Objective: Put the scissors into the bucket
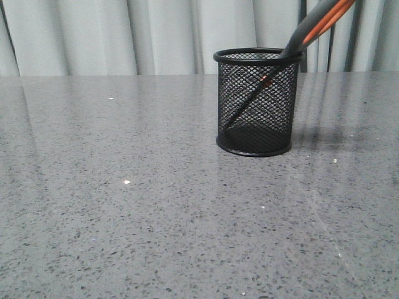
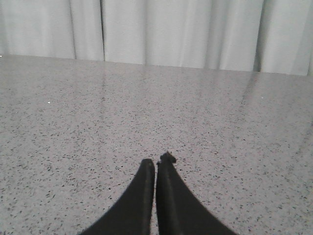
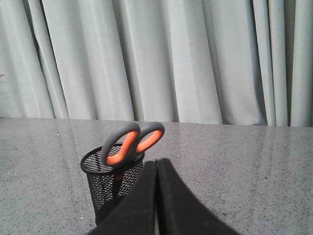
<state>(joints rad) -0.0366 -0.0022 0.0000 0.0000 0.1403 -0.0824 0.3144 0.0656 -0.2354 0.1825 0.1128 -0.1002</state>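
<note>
Grey table [image 1: 124, 218], scissors [image 1: 315, 25] inside bucket [image 1: 257, 103]

This looks like a staged test bench in a lab or studio, though little of the room shows. A wide grey speckled stone-look table [image 1: 124, 218] fills the views, and pale pleated curtains [image 3: 161, 58] close off the whole background. The lone desk item is a black mesh bucket [image 1: 256, 103] holding scissors [image 3: 131, 142].
</note>
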